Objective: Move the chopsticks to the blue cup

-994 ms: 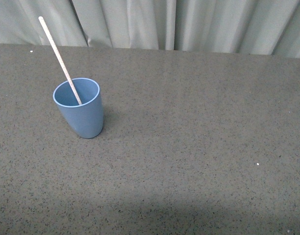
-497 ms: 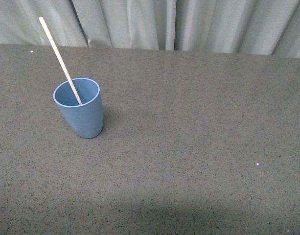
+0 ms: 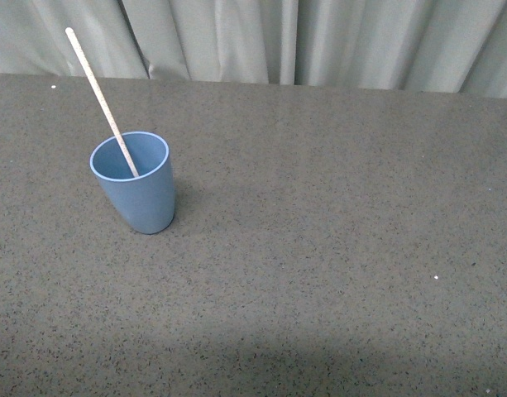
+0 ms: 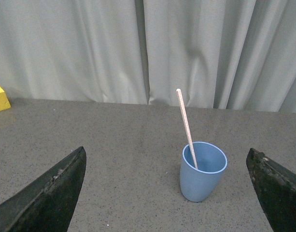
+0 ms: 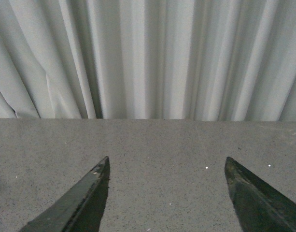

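Note:
The light-blue cup stands upright on the grey table at the left. The cream-white chopstick stands in it, leaning up and to the left, its top well above the rim. Neither arm shows in the front view. In the left wrist view the cup and chopstick stand ahead of my left gripper, which is open and empty, apart from them. My right gripper is open and empty over bare table; the cup is out of that view.
The speckled grey table reaches back to a pale grey curtain. A yellow block sits at the table's far edge in the left wrist view.

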`<state>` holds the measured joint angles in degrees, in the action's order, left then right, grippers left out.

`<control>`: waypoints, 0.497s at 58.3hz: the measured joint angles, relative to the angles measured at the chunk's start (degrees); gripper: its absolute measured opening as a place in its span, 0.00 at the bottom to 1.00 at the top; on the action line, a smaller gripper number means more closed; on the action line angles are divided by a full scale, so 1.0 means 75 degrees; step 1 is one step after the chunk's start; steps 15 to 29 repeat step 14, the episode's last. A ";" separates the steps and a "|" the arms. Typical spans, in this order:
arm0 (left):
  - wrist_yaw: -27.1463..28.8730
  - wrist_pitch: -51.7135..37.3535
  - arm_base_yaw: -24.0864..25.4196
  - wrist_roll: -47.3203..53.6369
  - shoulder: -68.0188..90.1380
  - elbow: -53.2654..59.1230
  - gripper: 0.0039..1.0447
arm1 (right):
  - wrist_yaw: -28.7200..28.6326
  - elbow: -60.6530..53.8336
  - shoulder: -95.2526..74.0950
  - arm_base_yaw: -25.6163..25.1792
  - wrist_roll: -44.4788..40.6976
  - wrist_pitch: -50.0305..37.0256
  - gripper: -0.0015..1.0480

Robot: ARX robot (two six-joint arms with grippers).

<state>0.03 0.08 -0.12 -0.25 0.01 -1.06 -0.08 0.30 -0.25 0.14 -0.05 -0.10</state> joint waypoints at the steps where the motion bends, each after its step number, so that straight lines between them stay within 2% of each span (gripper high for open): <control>1: -0.0003 0.0000 0.0000 0.0003 0.0000 0.0000 0.94 | 0.0000 0.0000 0.0000 0.0000 0.0000 0.0000 0.85; 2: 0.0000 0.0000 0.0000 0.0000 0.0000 0.0000 0.94 | 0.0000 0.0000 0.0000 0.0000 0.0000 0.0000 0.90; 4: -0.0003 0.0000 0.0000 0.0000 0.0000 0.0000 0.94 | 0.0000 0.0000 0.0000 0.0000 0.0009 0.0000 0.93; 7: -0.0003 0.0000 0.0000 0.0000 0.0000 0.0000 0.94 | 0.0000 0.0000 0.0000 0.0000 0.0003 0.0000 0.90; 29: -0.0003 0.0000 0.0000 0.0000 0.0000 0.0000 0.94 | 0.0000 0.0000 0.0000 0.0000 0.0006 0.0000 0.91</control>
